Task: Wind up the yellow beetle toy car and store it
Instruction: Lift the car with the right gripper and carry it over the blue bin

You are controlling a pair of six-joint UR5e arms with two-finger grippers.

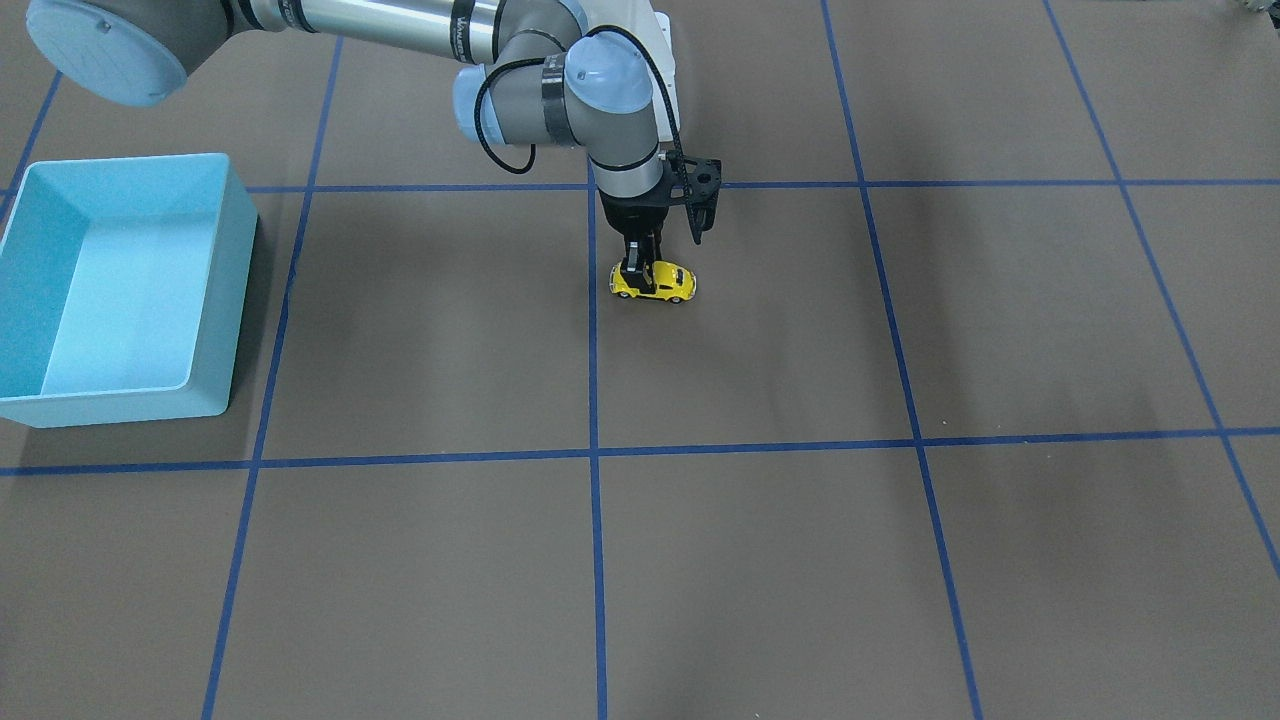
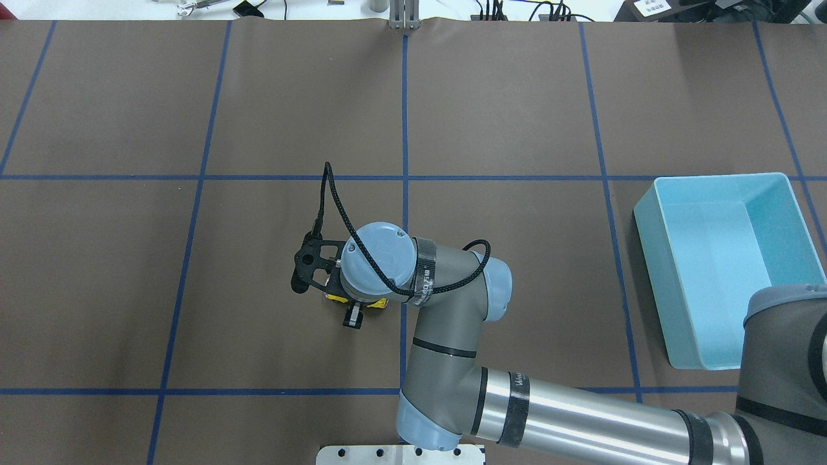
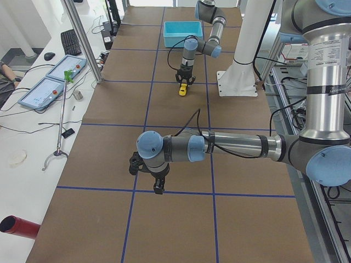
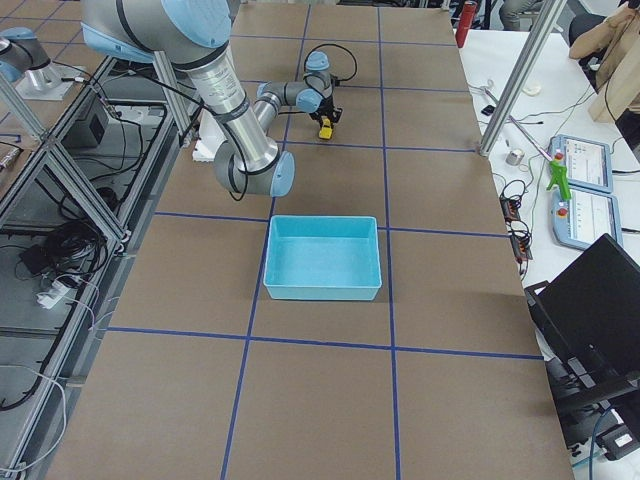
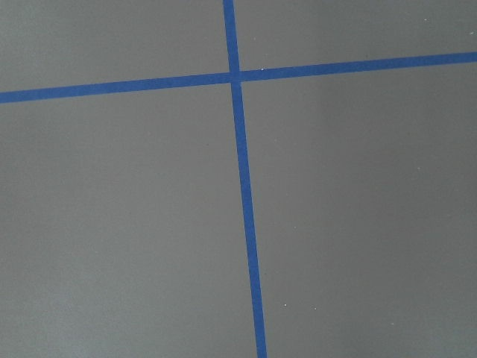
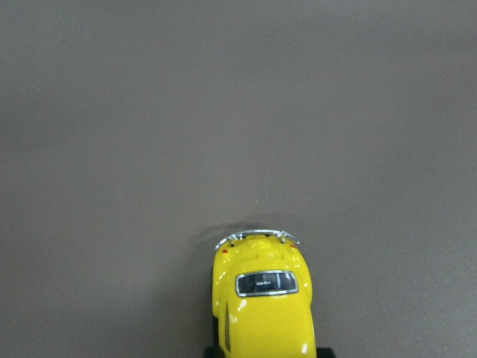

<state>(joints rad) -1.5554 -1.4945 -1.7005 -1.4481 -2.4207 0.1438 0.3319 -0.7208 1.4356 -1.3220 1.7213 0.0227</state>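
The yellow beetle toy car (image 1: pixel 672 284) stands on its wheels on the brown table, just right of the centre blue line in the front view. My right gripper (image 1: pixel 645 272) comes straight down on it, a finger on either side of its body, shut on it. From overhead the wrist hides most of the car (image 2: pixel 335 298). The right wrist view shows its rear window and bumper (image 6: pixel 261 294) at the bottom edge. The car also shows in the left side view (image 3: pixel 182 89). My left gripper (image 3: pixel 158 185) hangs over bare table far from the car; I cannot tell whether it is open.
The light blue bin (image 1: pixel 235 260) sits open on the table on my right side, about two grid squares from the car; it also shows overhead (image 2: pixel 646 219). Blue tape lines (image 5: pixel 242 186) cross the table. Operator pendants (image 3: pixel 52 79) lie beyond the table's edge.
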